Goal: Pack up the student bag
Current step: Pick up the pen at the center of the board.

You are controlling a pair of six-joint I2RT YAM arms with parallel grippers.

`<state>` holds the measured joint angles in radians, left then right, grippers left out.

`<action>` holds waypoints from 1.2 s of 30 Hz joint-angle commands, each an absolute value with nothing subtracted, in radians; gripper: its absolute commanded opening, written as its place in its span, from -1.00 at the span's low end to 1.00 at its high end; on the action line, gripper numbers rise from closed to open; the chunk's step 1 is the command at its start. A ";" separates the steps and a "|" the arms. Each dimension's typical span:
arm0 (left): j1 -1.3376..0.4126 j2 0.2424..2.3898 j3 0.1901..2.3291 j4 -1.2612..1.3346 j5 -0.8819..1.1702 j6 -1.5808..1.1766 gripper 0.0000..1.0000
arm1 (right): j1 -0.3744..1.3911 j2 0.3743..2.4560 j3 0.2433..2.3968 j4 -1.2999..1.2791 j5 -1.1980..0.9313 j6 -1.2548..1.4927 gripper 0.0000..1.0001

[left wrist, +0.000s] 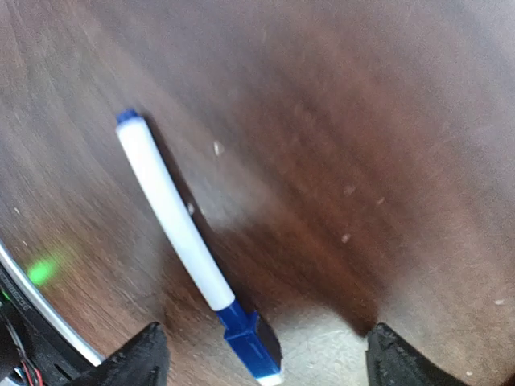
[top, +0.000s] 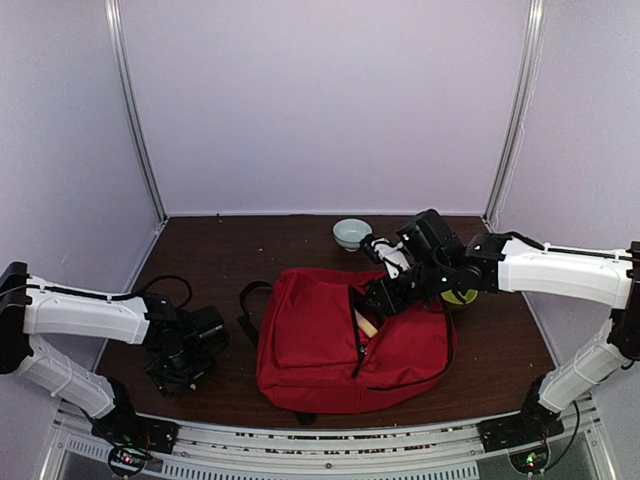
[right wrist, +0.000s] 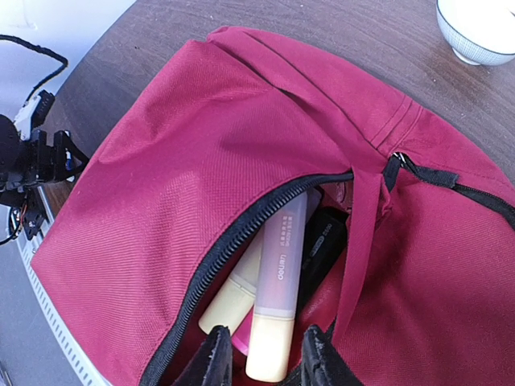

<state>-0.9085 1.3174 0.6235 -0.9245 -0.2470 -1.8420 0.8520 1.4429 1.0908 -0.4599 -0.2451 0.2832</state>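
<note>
My left hand (left wrist: 269, 366) stands wide over marker (left wrist: 173, 213), near bench (left wrist: 362, 121) edge. My right hand (right wrist: 268, 362) stands part open around highlighter (right wrist: 273, 305) at student bag (right wrist: 185, 161) zip mouth.

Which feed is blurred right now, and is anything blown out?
Left wrist: motion-smeared, the white blue-capped marker pen and brown wooden table soft. Right wrist: sharp on the red fabric backpack; the small white bowl is glare-washed. Top external: even, sharp.
</note>
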 commanded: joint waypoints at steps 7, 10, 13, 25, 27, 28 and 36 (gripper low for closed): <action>-0.902 1.416 0.652 -0.896 -0.131 -1.796 -0.08 | 0.847 1.429 1.081 -0.461 -0.211 0.269 -0.36; -0.902 1.383 0.629 -0.903 -0.149 -1.816 -0.26 | 0.847 1.432 1.081 -0.459 -0.212 0.267 -0.36; -0.902 1.353 0.604 -0.904 -0.155 -1.834 -0.64 | 0.848 1.436 1.086 -0.463 -0.216 0.267 -0.36; -0.903 1.273 0.614 -0.924 -0.261 -1.748 -1.00 | 0.846 1.441 1.097 -0.469 -0.219 0.265 -0.35; -0.905 1.271 0.655 -0.961 -0.305 -1.719 -1.00 | 0.845 1.438 1.098 -0.470 -0.219 0.265 -0.35; -0.914 1.274 0.692 -0.989 -0.350 -1.698 -1.00 | 0.845 1.437 1.098 -0.470 -0.221 0.264 -0.35; -1.082 1.374 1.133 -1.231 -0.838 -1.485 -1.00 | 0.836 1.369 1.123 -0.412 -0.303 0.223 -0.34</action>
<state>-1.0115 1.3445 0.9646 -1.1198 -0.5301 -1.6562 0.8436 1.4395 1.0878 -0.4599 -0.2481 0.2569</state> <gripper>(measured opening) 0.079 0.329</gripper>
